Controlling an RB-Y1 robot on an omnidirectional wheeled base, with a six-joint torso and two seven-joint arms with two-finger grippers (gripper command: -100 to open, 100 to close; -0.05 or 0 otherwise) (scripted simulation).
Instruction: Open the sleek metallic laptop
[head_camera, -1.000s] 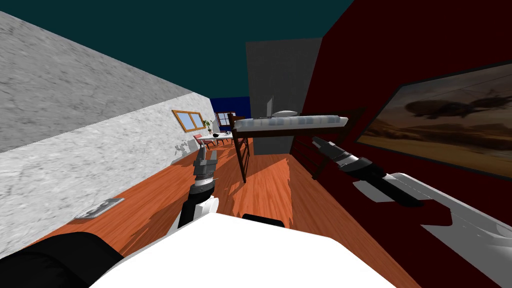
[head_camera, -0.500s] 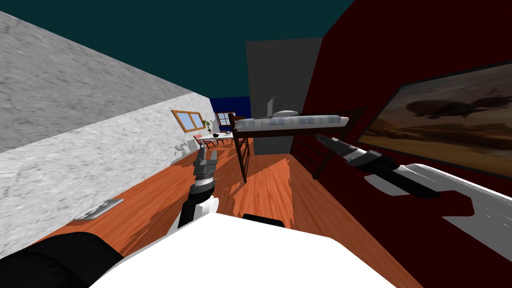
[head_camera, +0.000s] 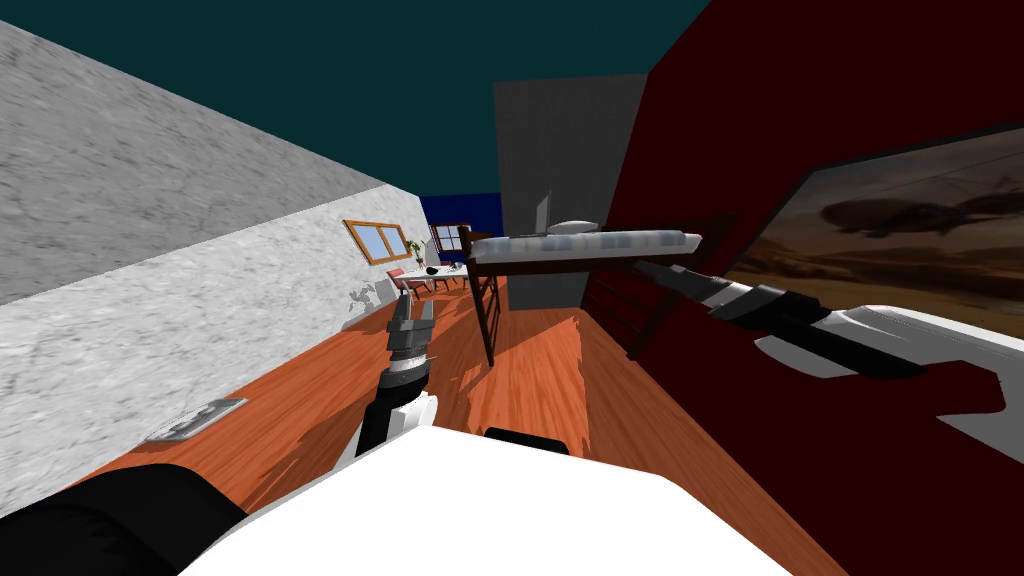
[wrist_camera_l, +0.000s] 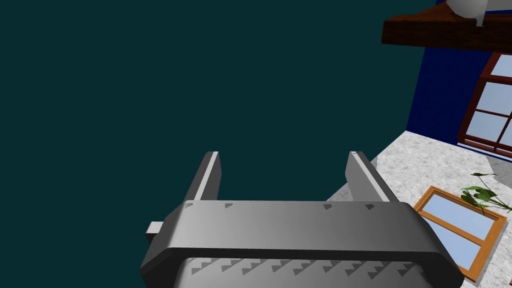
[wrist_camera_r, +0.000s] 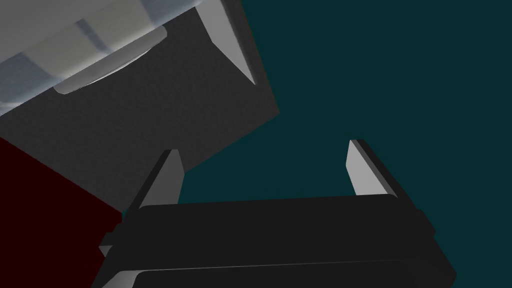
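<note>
Orange wood floor (head_camera: 530, 370), grey speckled wall (head_camera: 150, 270), dark red wall (head_camera: 700, 150), raised bed (head_camera: 585, 245)

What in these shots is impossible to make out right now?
- Thin grey slab on the bed, head view: too small to tell whether it is the laptop.
- Far table, head view: the items on it are too small to name.
- Wall picture, head view: cut off by the right edge.
- Bed, right wrist view: mostly cut off by the picture's edge.

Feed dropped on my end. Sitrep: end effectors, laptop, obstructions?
Left end effector open, held low. Right end effector open, up beside the striped grey mattress. Thin grey panel atop it, maybe the laptop; state unclear.
</note>
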